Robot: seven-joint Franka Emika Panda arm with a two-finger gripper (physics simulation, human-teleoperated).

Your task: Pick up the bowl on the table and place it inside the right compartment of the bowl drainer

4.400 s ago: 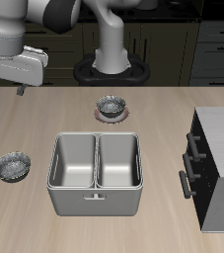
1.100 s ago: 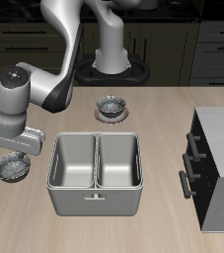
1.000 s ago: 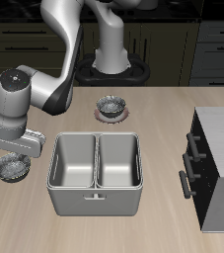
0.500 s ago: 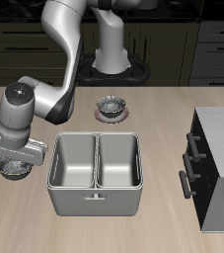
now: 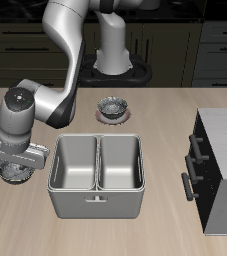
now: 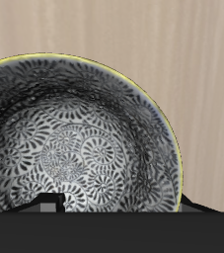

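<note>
The hand (image 5: 17,168) has dropped onto the bowl (image 6: 79,138); wrist view shows its patterned inside; grip unclear.

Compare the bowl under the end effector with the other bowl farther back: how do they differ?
The bowl sits straight on the table beside the bowl drainer; the other bowl rests on a pale saucer near the robot's base. The bowl is partly hidden by the end effector; the other bowl stands clear. Both are small, round, silvery-grey and patterned.

The bowl (image 6: 79,148) is silvery-grey with a dense black swirl pattern and a thin yellowish rim. The bench (image 5: 135,235) is pale wood grain. The bowl drainer (image 5: 96,202) is plain grey.
</note>
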